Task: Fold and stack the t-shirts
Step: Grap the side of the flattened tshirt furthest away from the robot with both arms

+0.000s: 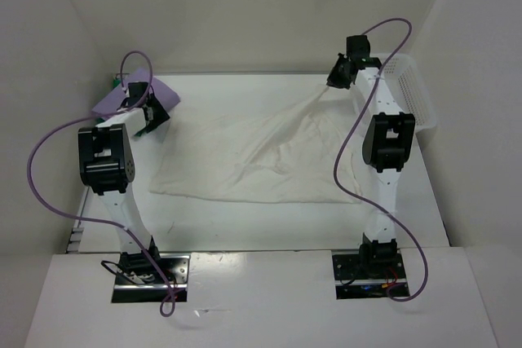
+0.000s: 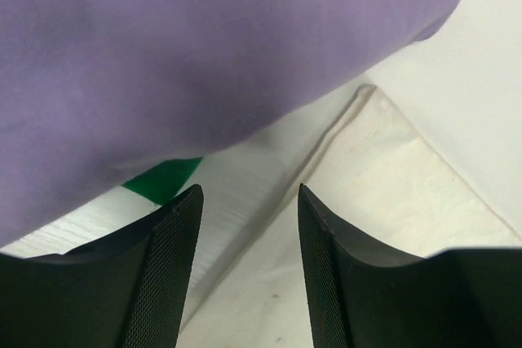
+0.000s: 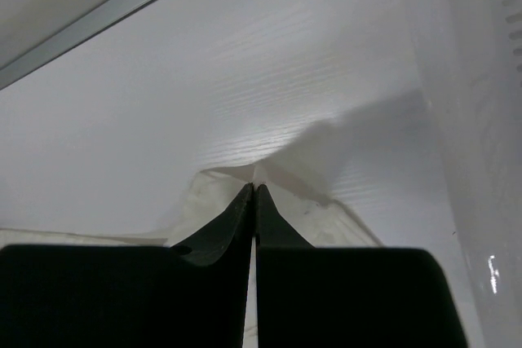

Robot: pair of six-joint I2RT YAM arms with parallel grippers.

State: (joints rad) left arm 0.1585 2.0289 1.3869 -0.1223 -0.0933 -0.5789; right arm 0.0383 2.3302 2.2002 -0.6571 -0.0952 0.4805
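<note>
The cream-white t-shirt (image 1: 253,156) lies spread across the middle of the table. My right gripper (image 1: 336,81) is shut on its far right corner (image 3: 236,175) and holds it lifted off the table. The lavender-purple t-shirt (image 1: 130,95) sits at the far left, with the bright green t-shirt (image 1: 118,81) showing only as a sliver beneath it. In the left wrist view the purple shirt (image 2: 188,46) fills the top and a green patch (image 2: 163,178) peeks out. My left gripper (image 1: 153,116) is open and empty above the cream shirt's far left corner (image 2: 383,160).
A white plastic lattice basket (image 1: 412,91) stands at the far right, close beside my right arm; its wall shows in the right wrist view (image 3: 481,120). White walls enclose the table on three sides.
</note>
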